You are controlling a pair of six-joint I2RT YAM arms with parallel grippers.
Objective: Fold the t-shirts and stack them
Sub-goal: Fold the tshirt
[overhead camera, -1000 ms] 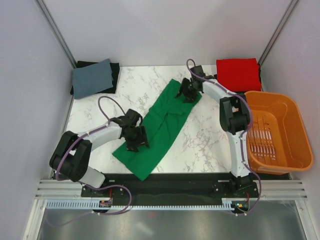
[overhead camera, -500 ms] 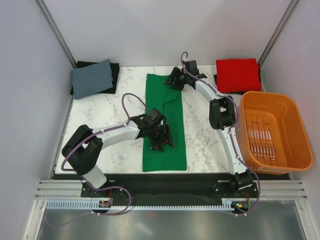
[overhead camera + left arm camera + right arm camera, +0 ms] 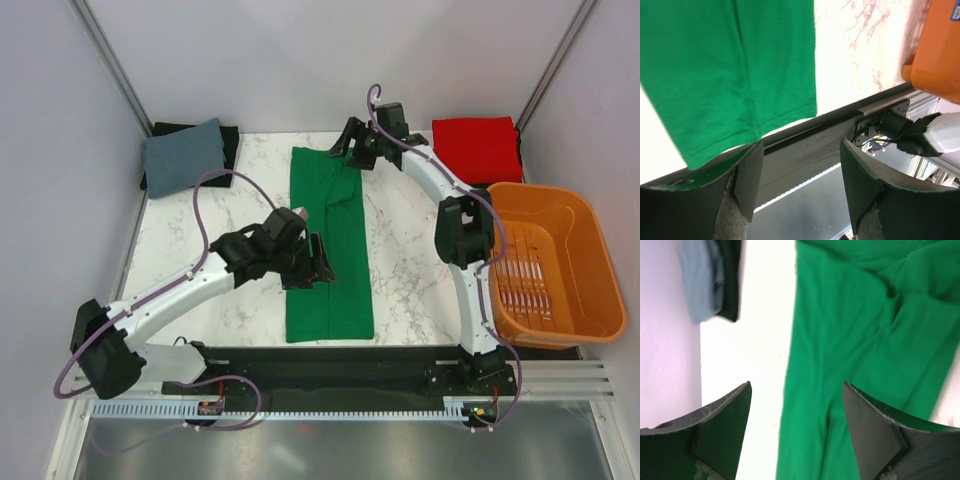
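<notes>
The green t-shirt (image 3: 328, 240) lies flat on the marble table as a long narrow strip that runs from the far side to the near edge. My left gripper (image 3: 319, 262) hovers over the strip's middle, open and empty. In the left wrist view the left gripper (image 3: 801, 145) points past the green t-shirt's (image 3: 730, 65) near hem. My right gripper (image 3: 345, 152) is open at the strip's far end. In the right wrist view the right gripper (image 3: 796, 387) stands over the green t-shirt's (image 3: 865, 340) left edge. The red t-shirt (image 3: 476, 148) sits folded at the back right.
An orange slatted basket (image 3: 590, 250) stands at the right, its corner (image 3: 935, 45) showing in the left wrist view. A grey-blue folded cloth (image 3: 186, 155) lies on a black one (image 3: 232, 145) at the back left. The black base rail (image 3: 330, 360) borders the near edge.
The green t-shirt has swung from slanted to straight along the table. Both grippers have lifted off it. The right jaws have widened and the left arm has stretched out.
</notes>
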